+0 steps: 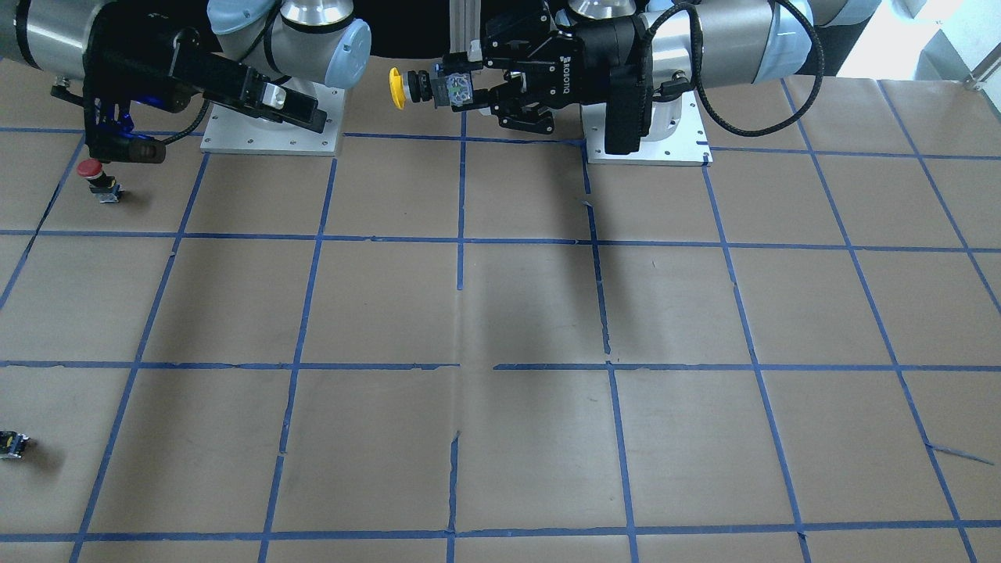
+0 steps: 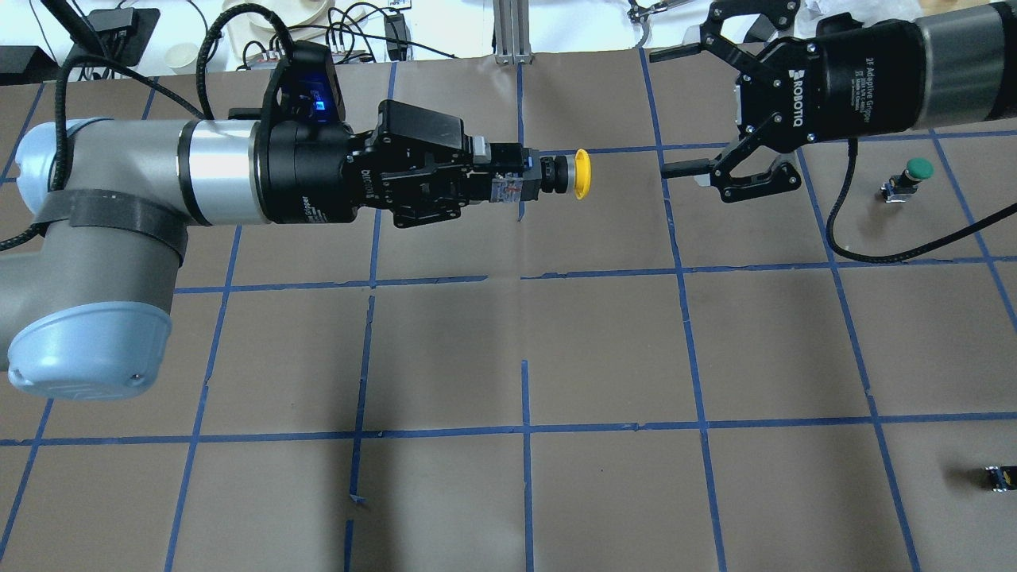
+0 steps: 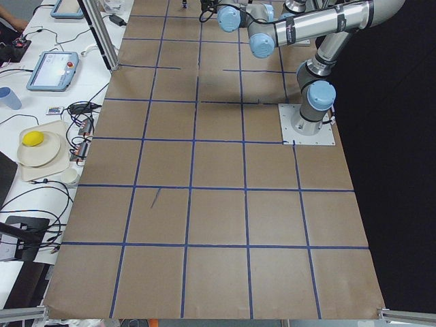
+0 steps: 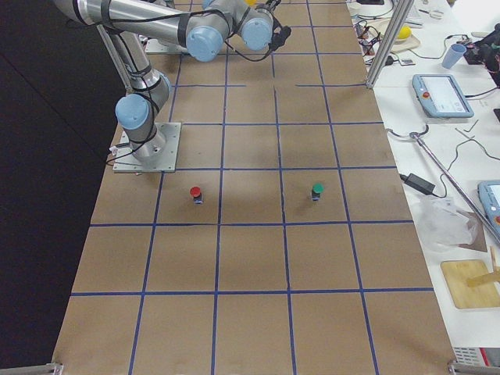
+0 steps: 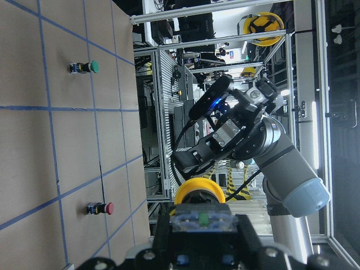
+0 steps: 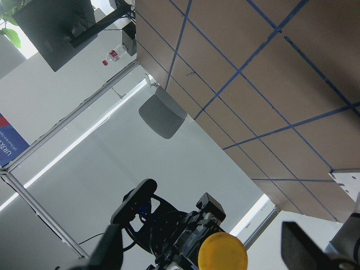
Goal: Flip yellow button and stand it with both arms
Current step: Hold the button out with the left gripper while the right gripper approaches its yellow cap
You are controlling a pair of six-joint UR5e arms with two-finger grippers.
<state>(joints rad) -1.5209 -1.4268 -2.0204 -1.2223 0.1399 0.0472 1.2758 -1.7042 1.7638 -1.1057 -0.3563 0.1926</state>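
Note:
The yellow button (image 2: 581, 173) is held level in the air, its round cap pointing at my right gripper. My left gripper (image 2: 508, 187) is shut on its blocky body, above the table's middle rear; this also shows in the front view (image 1: 461, 92), cap (image 1: 397, 87). In the left wrist view the cap (image 5: 199, 191) sits just past the fingers. My right gripper (image 2: 666, 111) is open wide and empty, a short gap to the right of the cap. In the right wrist view the cap (image 6: 222, 254) shows low between the open fingers (image 6: 107, 247).
A red-capped button (image 1: 98, 177) stands on the table below my right arm. A green-capped button (image 2: 910, 176) stands at the right. The brown table (image 2: 604, 357) carries blue tape grid lines.

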